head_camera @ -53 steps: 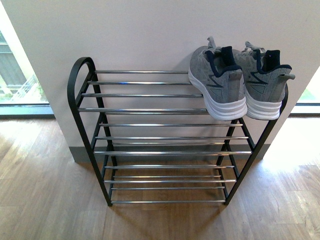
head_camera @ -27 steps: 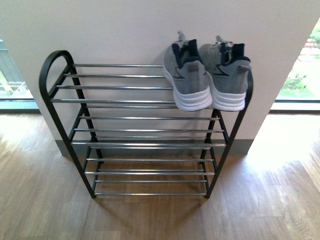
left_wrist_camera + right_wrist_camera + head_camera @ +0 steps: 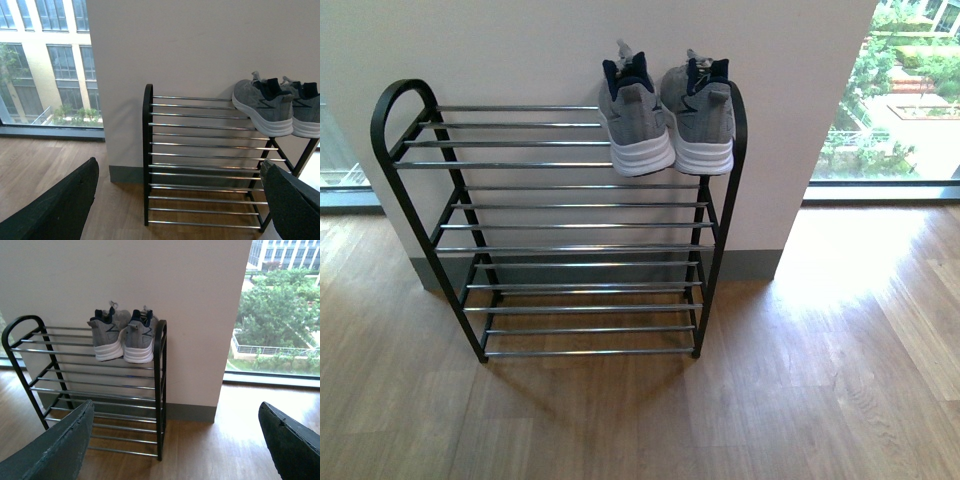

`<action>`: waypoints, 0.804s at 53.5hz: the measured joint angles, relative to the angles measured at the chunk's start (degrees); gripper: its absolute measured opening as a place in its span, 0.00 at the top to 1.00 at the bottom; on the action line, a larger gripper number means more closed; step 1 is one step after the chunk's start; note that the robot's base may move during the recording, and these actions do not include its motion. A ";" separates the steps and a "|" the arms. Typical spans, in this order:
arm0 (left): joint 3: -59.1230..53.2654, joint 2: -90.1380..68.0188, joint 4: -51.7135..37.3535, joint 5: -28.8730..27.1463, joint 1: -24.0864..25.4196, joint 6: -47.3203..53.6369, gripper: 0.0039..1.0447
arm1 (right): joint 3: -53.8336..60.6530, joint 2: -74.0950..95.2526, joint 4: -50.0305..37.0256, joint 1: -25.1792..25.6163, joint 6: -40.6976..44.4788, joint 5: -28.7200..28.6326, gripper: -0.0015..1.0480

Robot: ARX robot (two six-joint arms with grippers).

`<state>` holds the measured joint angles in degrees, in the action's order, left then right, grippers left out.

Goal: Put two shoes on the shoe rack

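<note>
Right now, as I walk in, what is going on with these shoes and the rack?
Nothing is being handled at this moment. One shoe stands beside the other shoe on the top shelf of the shoe rack, at its right end, heels toward the robot. The left tool and the right tool are both open, empty and away from the rack. The placing looks done.
</note>
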<state>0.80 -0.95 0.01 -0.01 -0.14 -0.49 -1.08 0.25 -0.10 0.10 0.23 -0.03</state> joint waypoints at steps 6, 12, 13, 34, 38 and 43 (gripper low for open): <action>0.00 0.00 0.00 0.00 0.00 0.00 0.09 | 0.00 0.00 0.00 0.00 0.00 0.00 0.09; 0.00 0.00 0.00 0.00 0.00 0.00 0.09 | 0.00 0.02 0.00 0.00 0.00 0.00 0.09; 0.00 0.00 0.00 0.00 0.00 0.00 0.09 | 0.00 0.00 0.00 0.00 0.00 0.00 0.09; 0.00 0.00 0.02 0.07 0.02 0.04 0.09 | 0.00 0.04 0.02 -0.09 -0.02 0.22 0.09; 0.00 0.00 0.02 0.04 0.02 0.04 0.09 | 0.00 0.07 0.02 -0.09 -0.02 0.17 0.09; 0.00 0.00 0.02 0.04 0.02 0.04 0.09 | 0.00 0.02 0.02 -0.09 -0.02 0.13 0.09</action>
<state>0.80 -0.95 0.03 0.03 -0.12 -0.45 -1.08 0.27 -0.08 0.01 0.21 0.10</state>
